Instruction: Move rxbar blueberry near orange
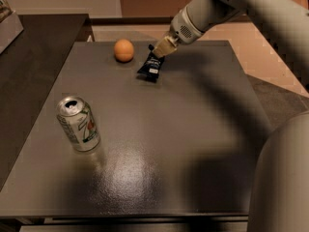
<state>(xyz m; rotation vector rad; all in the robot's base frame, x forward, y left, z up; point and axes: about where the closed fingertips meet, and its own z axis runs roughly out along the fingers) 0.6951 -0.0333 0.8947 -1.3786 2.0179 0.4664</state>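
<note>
The rxbar blueberry (152, 65) is a dark navy wrapper with white text. It is tilted at my gripper (158, 50), its lower end at or just above the grey table (159, 144). The gripper is opening at the bar's upper end at the far middle of the table. The orange (124, 50) is a small round fruit on the table just left of the bar, a short gap away.
A silver soda can (78, 123) stands upright at the left of the table. A dark counter (29, 66) runs along the left side. My arm (231, 8) reaches in from the upper right; part of my body (285, 178) fills the lower right corner.
</note>
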